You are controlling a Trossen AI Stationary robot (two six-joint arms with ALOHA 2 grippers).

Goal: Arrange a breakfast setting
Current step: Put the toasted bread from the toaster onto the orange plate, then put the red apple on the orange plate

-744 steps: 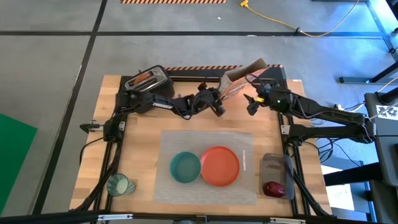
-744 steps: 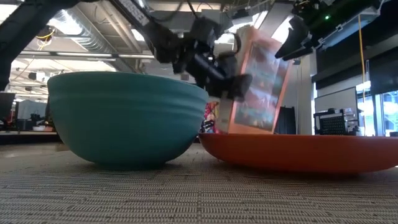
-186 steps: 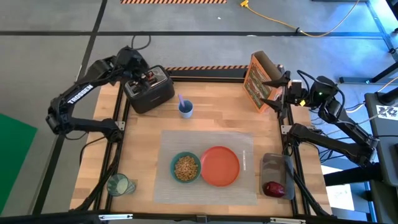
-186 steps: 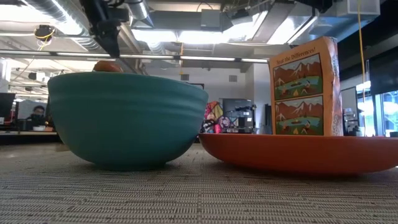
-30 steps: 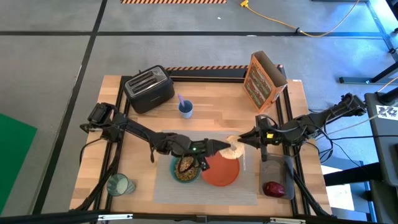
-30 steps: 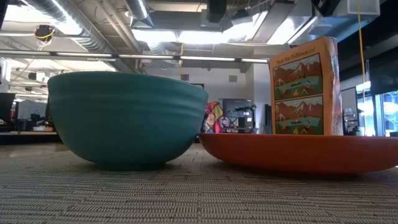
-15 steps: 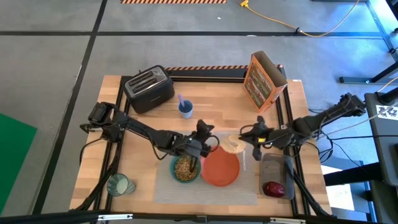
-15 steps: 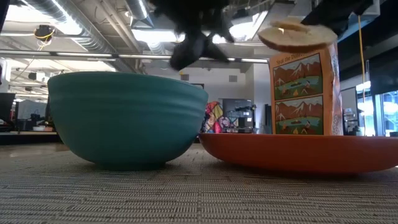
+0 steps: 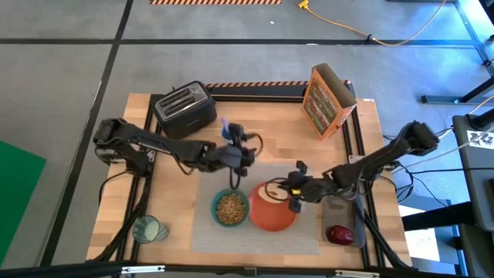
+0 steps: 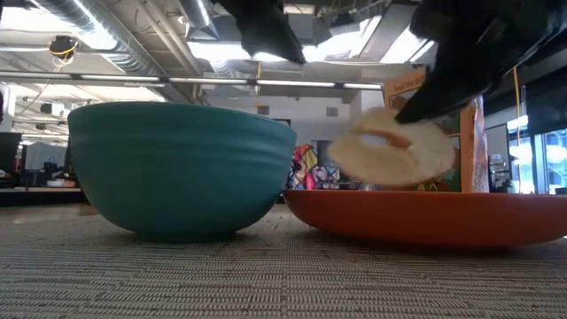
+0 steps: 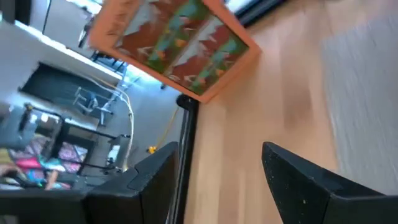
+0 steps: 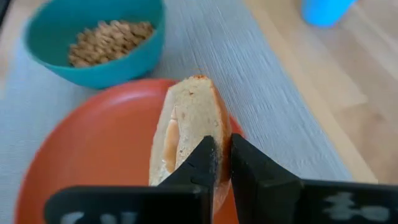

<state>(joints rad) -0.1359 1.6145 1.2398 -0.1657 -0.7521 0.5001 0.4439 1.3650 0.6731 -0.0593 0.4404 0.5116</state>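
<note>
Since a moment ago the right gripper point(image 12: 222, 163) has come down over the orange-red plate point(image 12: 93, 155), pinched tight on the toast slice point(image 12: 186, 127), which hangs just above it. Beyond its fingertips sits the teal bowl point(image 12: 93, 43). Left gripper point(image 11: 217, 180), fingers spread and empty, has pulled back.

Both arms were dark, slender and jointed, with black cables looped along their links. The right gripper point(image 12: 222, 163) had flat, matte black fingers point(image 12: 261, 180). The left gripper point(image 11: 217, 180) had broad black fingers point(image 11: 311, 186) with angular edges.
</note>
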